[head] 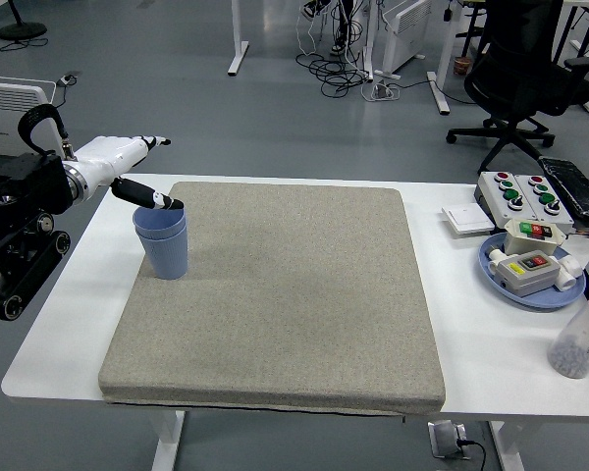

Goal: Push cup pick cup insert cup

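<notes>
**Left hand opens above the nested cups**

The left hand [128, 167] comes in from the left edge and hangs just above and behind the stacked cups [162, 241]; its fingers are spread and hold nothing, one dark fingertip reaching to the rim of the upper cup, though whether it touches cannot be told; the right hand is not in view.

The cups stand upright at the far left part of the grey mat [275, 294], near its left edge, on the white table [69, 324]; one sits deep inside the other, so that only a narrow band of the inner rim shows above the outer; the insertion looks done.

As for handling, they seem to be thin plastic tumblers; light, fairly stiff at the rim, likely to flex at mid-wall, and smooth enough to slip under a weak pinch; being nested, the pair could tip as one if nudged high up, so any further hold is best taken around the outer wall below the rim, fingers opposed to the thumb.

In appearance they are plain, matte, muted blue, tapering downward, with no handle or print visible.
</notes>
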`<action>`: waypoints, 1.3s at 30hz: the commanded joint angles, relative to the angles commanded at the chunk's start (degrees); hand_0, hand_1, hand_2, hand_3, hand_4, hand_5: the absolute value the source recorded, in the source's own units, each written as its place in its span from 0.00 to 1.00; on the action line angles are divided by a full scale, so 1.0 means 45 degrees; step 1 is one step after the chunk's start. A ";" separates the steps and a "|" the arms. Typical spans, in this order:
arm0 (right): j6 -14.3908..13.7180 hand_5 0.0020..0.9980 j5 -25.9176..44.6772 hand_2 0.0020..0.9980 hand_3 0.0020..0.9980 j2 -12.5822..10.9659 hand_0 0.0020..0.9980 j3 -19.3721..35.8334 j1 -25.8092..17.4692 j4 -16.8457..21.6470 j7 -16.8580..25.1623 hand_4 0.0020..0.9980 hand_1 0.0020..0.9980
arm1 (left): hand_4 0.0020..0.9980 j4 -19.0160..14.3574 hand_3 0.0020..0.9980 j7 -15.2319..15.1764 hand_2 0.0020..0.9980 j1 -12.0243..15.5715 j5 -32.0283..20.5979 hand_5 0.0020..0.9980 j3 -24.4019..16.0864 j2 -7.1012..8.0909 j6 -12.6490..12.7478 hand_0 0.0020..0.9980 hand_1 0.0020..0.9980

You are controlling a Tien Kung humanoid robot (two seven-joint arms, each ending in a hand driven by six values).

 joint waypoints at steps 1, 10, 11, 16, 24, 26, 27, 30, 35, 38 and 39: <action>0.0001 0.39 -0.0003 0.71 0.60 0.0000 0.73 0.0003 0.0001 -0.0001 -0.0002 0.16 0.67 | 1.00 -0.0070 1.00 -0.0017 1.00 0.0033 -0.0106 0.68 -0.0027 0.0003 0.0094 0.80 0.90; 0.0001 0.39 0.0095 0.71 0.60 0.0004 0.73 -0.0073 0.0019 -0.0012 0.0038 0.16 0.67 | 0.79 -0.2084 0.94 0.0993 0.89 0.1436 -0.4217 0.76 -0.1031 0.0016 0.3752 0.72 0.83; -0.0001 0.39 0.0121 0.71 0.60 0.0002 0.73 -0.0092 0.0023 -0.0013 0.0048 0.16 0.67 | 0.68 -0.2354 0.79 0.1091 0.79 0.1658 -0.4815 0.96 -0.1220 0.0016 0.4055 0.68 0.77; -0.0023 0.39 0.0337 0.71 0.60 -0.0001 0.73 -0.0223 0.0054 -0.0016 0.0115 0.16 0.67 | 0.68 -0.3487 0.79 0.1302 0.79 0.2852 -0.7298 0.96 -0.2114 0.0000 0.4731 0.68 0.77; -0.0040 0.39 0.0375 0.71 0.60 -0.0009 0.73 -0.0278 0.0125 -0.0026 0.0156 0.16 0.67 | 0.65 -0.5330 0.80 0.0910 0.84 0.5087 -1.1601 1.00 -0.3512 -0.0267 0.4957 0.71 0.79; -0.0049 0.39 0.0417 0.71 0.60 -0.0010 0.73 -0.0311 0.0135 -0.0028 0.0172 0.16 0.67 | 0.65 -0.5713 0.80 0.0764 0.84 0.5556 -1.2677 1.00 -0.3825 -0.0340 0.4923 0.71 0.79; -0.0053 0.39 0.0450 0.71 0.60 -0.0016 0.73 -0.0335 0.0140 -0.0028 0.0182 0.16 0.67 | 0.65 -0.5943 0.80 0.0655 0.84 0.5837 -1.3174 1.00 -0.4066 -0.0421 0.4882 0.71 0.79; -0.0066 0.39 0.0537 0.71 0.60 -0.0024 0.73 -0.0379 0.0133 -0.0033 0.0204 0.16 0.67 | 0.64 -0.6233 0.79 0.0254 0.85 0.6612 -1.4829 1.00 -0.4760 -0.0730 0.4494 0.73 0.81; -0.0066 0.39 0.0510 0.71 0.60 -0.0037 0.73 -0.0366 0.0129 -0.0043 0.0203 0.16 0.67 | 0.64 -0.6177 0.80 -0.0389 0.86 0.7609 -1.7419 1.00 -0.5420 -0.1339 0.3823 0.76 0.83; -0.0083 0.39 0.0566 0.71 0.60 -0.0027 0.73 -0.0383 0.0104 -0.0044 0.0221 0.16 0.67 | 0.64 -0.5956 0.80 -0.0513 0.86 0.8232 -1.7744 1.00 -0.5631 -0.1778 0.3936 0.76 0.83; -0.0080 0.39 0.0540 0.71 0.60 -0.0029 0.73 -0.0369 0.0105 -0.0044 0.0219 0.16 0.67 | 0.64 -0.5839 0.80 -0.0519 0.86 0.8468 -1.7691 1.00 -0.5713 -0.1953 0.4020 0.76 0.83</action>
